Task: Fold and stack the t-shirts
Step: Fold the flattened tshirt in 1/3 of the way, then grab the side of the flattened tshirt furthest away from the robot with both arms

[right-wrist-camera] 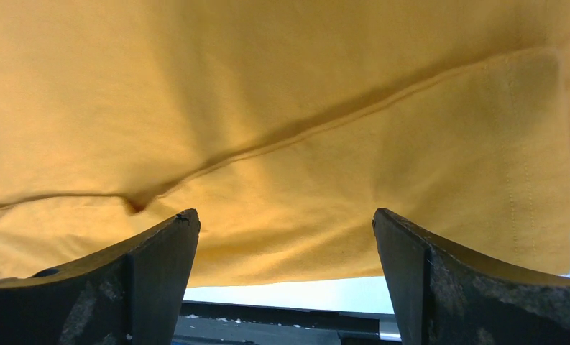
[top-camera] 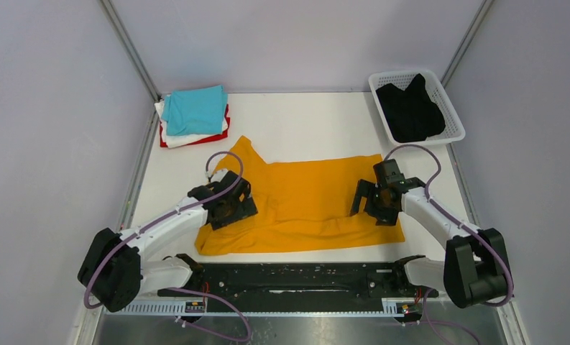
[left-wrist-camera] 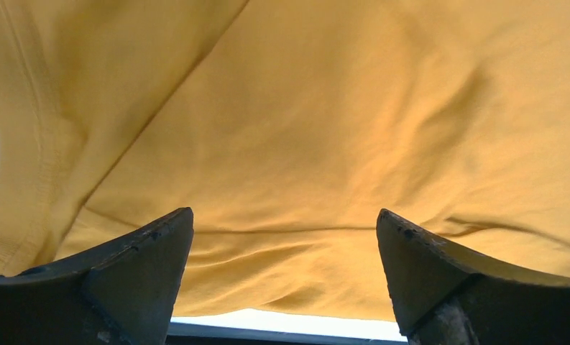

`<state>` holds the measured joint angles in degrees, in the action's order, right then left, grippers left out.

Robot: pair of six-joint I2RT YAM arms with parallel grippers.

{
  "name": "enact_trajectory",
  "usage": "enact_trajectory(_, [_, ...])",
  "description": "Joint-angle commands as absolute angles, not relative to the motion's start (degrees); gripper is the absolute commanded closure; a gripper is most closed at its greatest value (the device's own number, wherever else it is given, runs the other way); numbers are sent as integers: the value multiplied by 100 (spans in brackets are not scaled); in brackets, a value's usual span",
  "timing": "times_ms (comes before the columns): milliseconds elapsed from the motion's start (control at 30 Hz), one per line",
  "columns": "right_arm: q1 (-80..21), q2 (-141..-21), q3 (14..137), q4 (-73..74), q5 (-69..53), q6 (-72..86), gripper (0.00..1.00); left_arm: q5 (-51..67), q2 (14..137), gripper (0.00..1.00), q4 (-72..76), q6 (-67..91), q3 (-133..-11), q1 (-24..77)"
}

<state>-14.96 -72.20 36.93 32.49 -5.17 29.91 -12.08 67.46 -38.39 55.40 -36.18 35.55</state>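
I see the orange-yellow t-shirt (top-camera: 303, 205) spread out across the middle of the counter (top-camera: 303, 118), with 1 sleeve pointing toward the far left. Both arms reach in over it. The left gripper (left-wrist-camera: 285, 219) sits above the shirt's left part with its jaws wide apart, and only wrinkled cloth shows between them. The right gripper (right-wrist-camera: 285, 219) is over the shirt's right end, also spread wide and holding nothing; a seam crosses its view and a hemmed edge runs down the right side. I cannot tell from either wrist view whether the fingertips touch the fabric.

At the far left corner are 3 folded shirts in a stack: the turquoise t-shirt (top-camera: 194, 109) on top, the white t-shirt (top-camera: 177, 136) under it, and the red t-shirt (top-camera: 226, 122) showing only as a thin edge at the bottom. The black t-shirt (top-camera: 410, 111) lies crumpled inside the white basket (top-camera: 452, 115) at the far right, well apart from the stack.
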Motion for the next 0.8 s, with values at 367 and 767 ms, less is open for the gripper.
enact_trajectory(367, [-1522, -5760, 3988, 2489, 312, 2789, 1, -1009, 9597, 1, -2320, 3545, -7397, 1474])
enact_trajectory(767, [-1523, -6160, 4087, 2545, 428, 2620, 0, -799, 13505, 10, -4082, 2308, -11739, 1336])
